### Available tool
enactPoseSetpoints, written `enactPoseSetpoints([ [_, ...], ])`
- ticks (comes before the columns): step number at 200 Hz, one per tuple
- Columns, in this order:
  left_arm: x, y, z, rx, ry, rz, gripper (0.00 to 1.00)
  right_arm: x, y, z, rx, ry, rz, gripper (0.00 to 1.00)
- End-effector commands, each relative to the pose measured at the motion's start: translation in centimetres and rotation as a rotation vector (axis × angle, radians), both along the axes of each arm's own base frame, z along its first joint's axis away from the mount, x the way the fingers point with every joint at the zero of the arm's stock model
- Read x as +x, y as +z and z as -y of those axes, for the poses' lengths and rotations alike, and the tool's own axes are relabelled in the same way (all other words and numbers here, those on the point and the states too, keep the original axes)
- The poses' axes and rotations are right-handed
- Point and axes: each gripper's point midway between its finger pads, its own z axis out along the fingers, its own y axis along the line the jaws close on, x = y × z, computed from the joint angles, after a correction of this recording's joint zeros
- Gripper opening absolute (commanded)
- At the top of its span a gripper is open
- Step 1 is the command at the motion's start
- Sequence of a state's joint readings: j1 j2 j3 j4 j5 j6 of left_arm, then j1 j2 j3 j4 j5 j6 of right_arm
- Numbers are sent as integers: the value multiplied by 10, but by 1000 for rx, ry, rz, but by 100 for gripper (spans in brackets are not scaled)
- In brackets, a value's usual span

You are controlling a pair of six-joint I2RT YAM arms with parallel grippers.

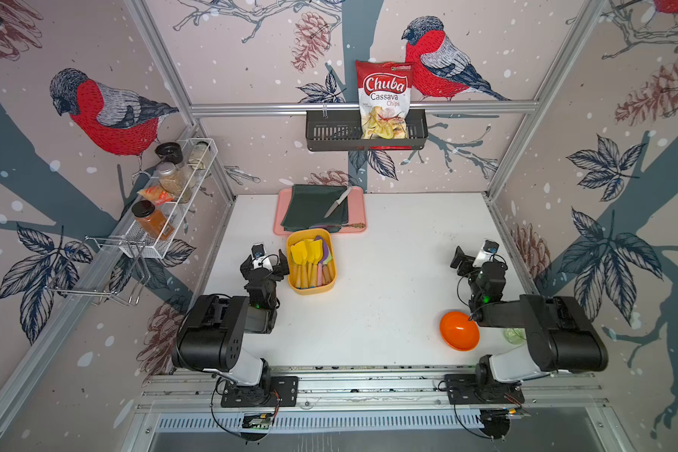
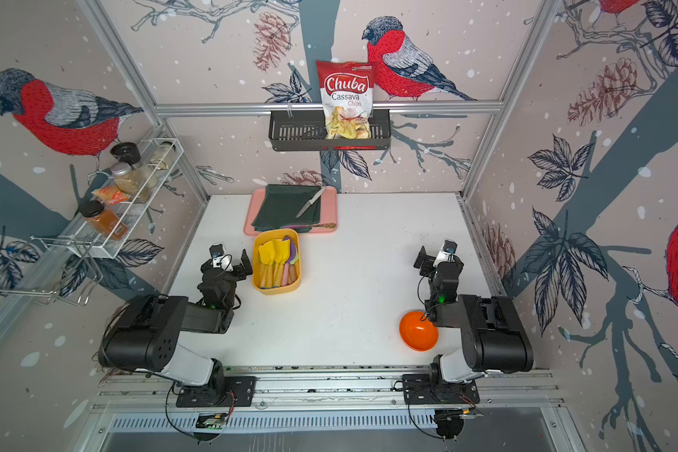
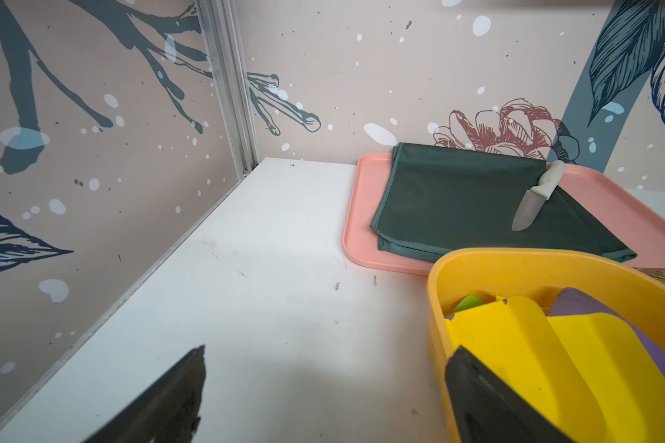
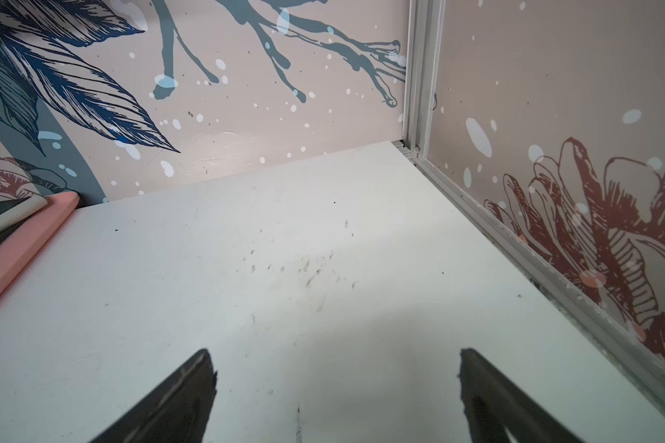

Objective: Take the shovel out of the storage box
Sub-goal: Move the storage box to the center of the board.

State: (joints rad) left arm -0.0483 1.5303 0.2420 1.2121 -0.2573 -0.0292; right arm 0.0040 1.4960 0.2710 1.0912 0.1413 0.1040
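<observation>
My left gripper (image 1: 266, 263) is spread wide and empty, one finger just beside the box (image 1: 312, 290), the other over bare table (image 1: 388, 254). My right gripper (image 1: 471, 259) is spread too, holding nothing, well apart from the box. The yellow shovel (image 1: 305, 253) lies inside the box among other tools (image 1: 325, 247), untouched. I judge nothing is done yet: the reach in, the pinch and the lift out are all left.
</observation>
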Motion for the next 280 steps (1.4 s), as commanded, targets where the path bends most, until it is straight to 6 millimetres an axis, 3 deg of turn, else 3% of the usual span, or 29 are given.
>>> enactPoseSetpoints([
  [1, 2, 6, 0, -4, -5, 24, 98, 1, 6, -1, -9, 6, 21, 100],
  [131, 1, 7, 0, -5, -4, 26, 96, 1, 7, -1, -7, 8, 28, 100],
  [165, -13, 34, -7, 11, 84, 67, 94, 2, 31, -10, -50, 18, 26, 100],
  [180, -11, 50, -9, -117, 137, 15, 93, 15, 48, -25, -6, 25, -51, 100],
  [194, -10, 63, 7, -301, 67, 16, 91, 23, 60, -58, 135, 124, -83, 100],
  [208, -7, 64, 26, -438, -18, -4, 89, 27, 68, -100, 248, 228, -113, 100],
  [221, 0, 51, 36, -481, -49, -76, 89, 29, 71, -152, 317, 348, -163, 100],
  [244, 14, 23, 51, -521, -99, -213, 86, 30, 58, -240, 331, 512, -310, 100],
  [264, 20, -3, 57, -541, -98, -328, 80, 22, 46, -306, 383, 656, -389, 98],
  [280, 20, -13, 56, -550, -82, -347, 76, 15, 34, -354, 335, 734, -448, 97],
])
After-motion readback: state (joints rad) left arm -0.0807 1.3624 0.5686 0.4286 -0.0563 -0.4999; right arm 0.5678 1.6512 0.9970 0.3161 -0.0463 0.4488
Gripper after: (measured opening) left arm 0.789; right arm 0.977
